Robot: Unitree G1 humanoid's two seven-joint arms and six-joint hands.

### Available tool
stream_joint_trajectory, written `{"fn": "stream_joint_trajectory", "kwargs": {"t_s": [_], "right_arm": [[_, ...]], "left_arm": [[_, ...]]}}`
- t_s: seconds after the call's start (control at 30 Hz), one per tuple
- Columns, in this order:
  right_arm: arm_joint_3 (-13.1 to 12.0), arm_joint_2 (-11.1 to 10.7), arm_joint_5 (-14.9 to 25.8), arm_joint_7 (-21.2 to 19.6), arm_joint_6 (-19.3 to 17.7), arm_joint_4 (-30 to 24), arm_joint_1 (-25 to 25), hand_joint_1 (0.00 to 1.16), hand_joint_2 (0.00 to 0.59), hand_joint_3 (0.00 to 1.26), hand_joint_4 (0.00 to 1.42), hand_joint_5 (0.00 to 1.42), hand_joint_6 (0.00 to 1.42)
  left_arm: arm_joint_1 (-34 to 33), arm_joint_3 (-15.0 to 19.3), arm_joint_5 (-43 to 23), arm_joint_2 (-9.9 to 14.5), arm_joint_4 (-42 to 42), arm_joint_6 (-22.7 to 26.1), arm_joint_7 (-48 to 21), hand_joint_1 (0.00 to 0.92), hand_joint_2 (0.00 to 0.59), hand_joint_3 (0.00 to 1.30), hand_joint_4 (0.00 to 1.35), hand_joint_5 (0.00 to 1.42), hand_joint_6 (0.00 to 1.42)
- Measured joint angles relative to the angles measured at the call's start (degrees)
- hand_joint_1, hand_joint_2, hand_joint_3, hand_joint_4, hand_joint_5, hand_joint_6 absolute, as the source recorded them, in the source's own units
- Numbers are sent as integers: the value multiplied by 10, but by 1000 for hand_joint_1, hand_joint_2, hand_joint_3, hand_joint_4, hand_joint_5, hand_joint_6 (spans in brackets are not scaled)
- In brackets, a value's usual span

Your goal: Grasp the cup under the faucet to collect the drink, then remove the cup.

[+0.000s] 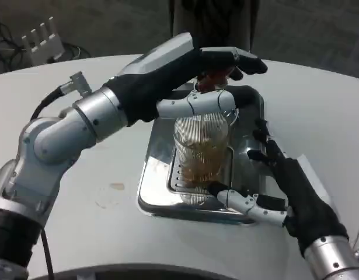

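Note:
A clear ribbed cup [201, 153] holding amber drink stands on the drip grate of a metal tray [154, 185], under a faucet with a reddish handle [209, 81]. My left hand [182, 73] reaches over the cup, its fingers resting on the faucet handle and its thumb lying across above the cup's rim. My right hand [281, 189] is beside the cup on the right, fingers spread, thumb near the cup's base, apart from the cup.
A dark shape [211, 20] rises behind the table. A white toothed part [44, 39] sits at the table's far left. A small stain [117, 186] marks the white table left of the tray.

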Motion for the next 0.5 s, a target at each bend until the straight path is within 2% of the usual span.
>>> {"fn": "stream_joint_trajectory", "kwargs": {"t_s": [0.2,0.33,0.5], "right_arm": [[4,4,9,-31,-22,45,-34,824,187,33,84,159,138],[12,12,12,-63,-39,82,-50,804,183,82,109,156,71],[22,17,16,-77,-58,110,-62,778,190,98,119,145,50]], "left_arm": [[0,0,0,1,-6,5,0,0,159,316,245,271,362],[0,1,0,3,-6,7,0,0,160,317,251,282,359],[0,4,0,9,-7,8,0,0,161,321,251,284,353]]}}
